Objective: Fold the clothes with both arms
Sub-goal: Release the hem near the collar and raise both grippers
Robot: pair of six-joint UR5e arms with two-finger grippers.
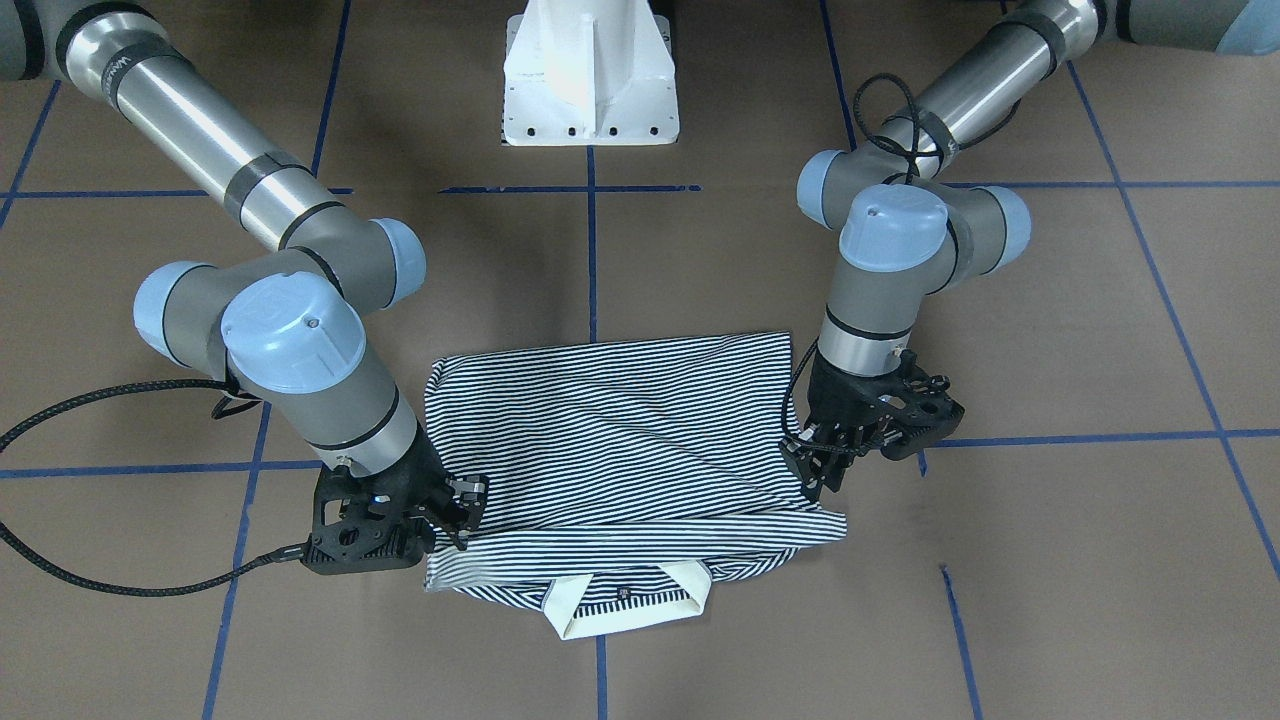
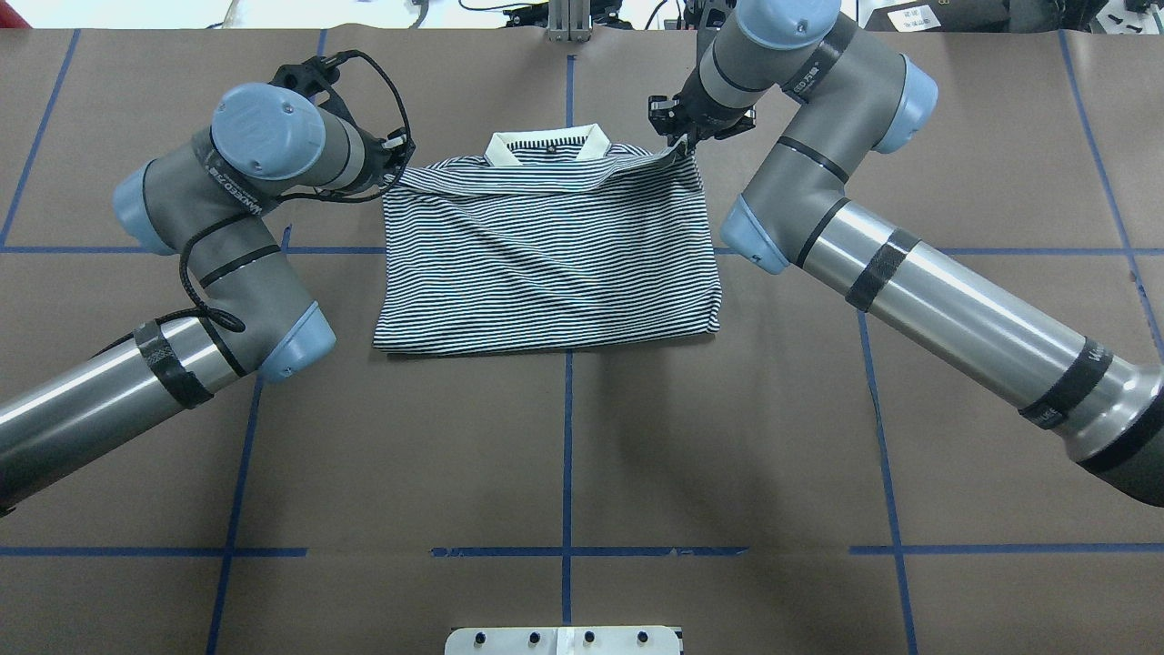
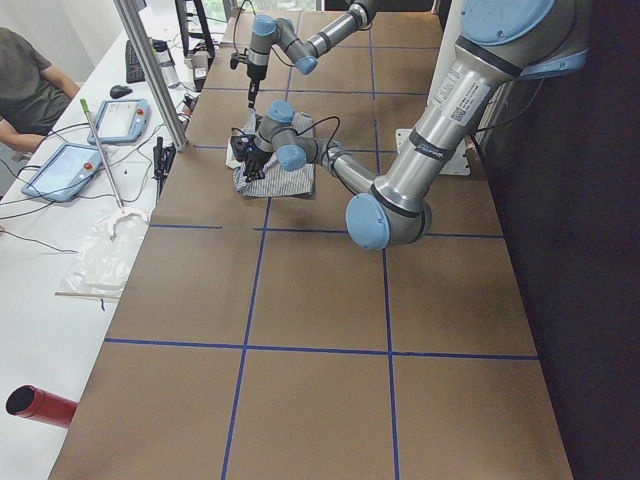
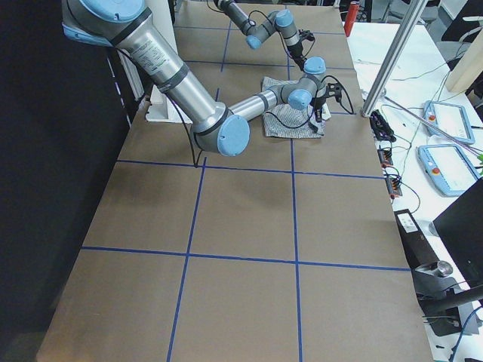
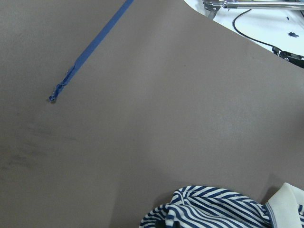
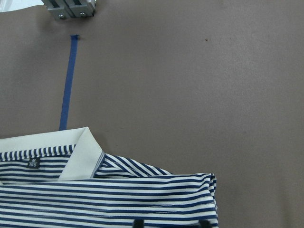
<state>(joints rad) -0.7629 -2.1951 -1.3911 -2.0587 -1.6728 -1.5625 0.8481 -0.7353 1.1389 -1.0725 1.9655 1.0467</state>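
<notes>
The navy-and-white striped polo shirt lies folded in half on the brown table. Its white collar sticks out at the far edge. My left gripper points down at the shirt's far left corner. Its fingers are slightly open, letting go of the cloth. My right gripper is at the far right corner. In the right wrist view its two fingertips show apart over the flat striped cloth.
The white pedestal base stands at the robot's side of the table. Blue tape lines cross the brown cover. An aluminium post and tablets are on the operators' side beyond the shirt.
</notes>
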